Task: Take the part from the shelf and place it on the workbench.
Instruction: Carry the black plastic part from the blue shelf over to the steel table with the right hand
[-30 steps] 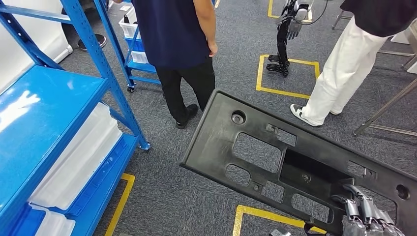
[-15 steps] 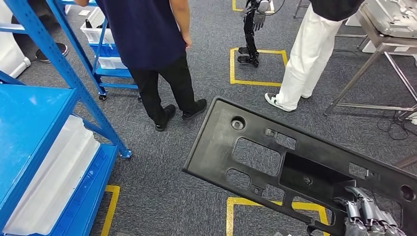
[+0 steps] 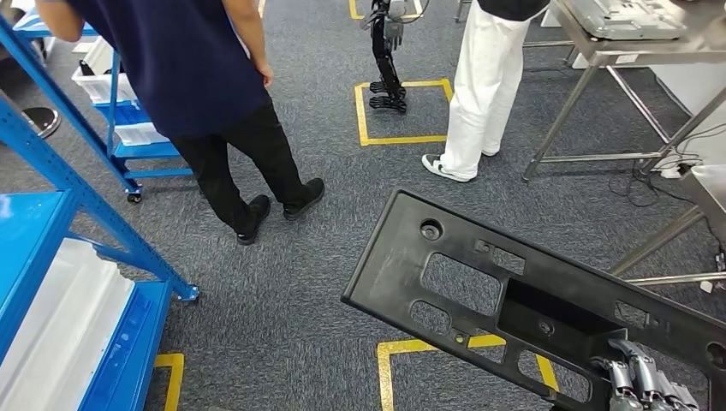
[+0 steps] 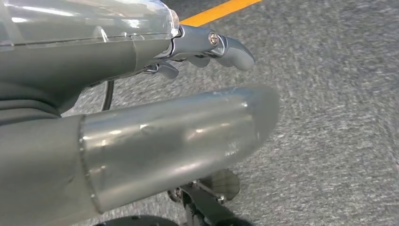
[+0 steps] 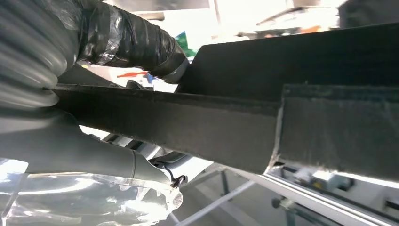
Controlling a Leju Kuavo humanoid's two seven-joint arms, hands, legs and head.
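**Big black part held up over the floor**

The part [image 3: 479,282] is a long, flat black panel with many holes cut in it. The right hand [image 3: 644,385] holds it at one end, with its fingers [image 3: 629,370] hooked over the edge. From the hand, the part sticks out forward and to the left, tilted, up above the grey carpet floor [image 3: 282,300]. In the right wrist view the thumb [image 5: 70,150] presses under the part's edge [image 5: 188,122].

The left hand [image 4: 207,47] hangs over the carpet with nothing in it, fingers a little curled and apart.

Under the part is yellow tape [image 3: 411,347] on the floor. Farther ahead stand two people, one in dark trousers [image 3: 231,163] and one in white trousers [image 3: 479,86]. A metal counter [image 3: 616,26] is ahead of the right hand. A blue shelf [image 3: 51,257] is close by to the left.
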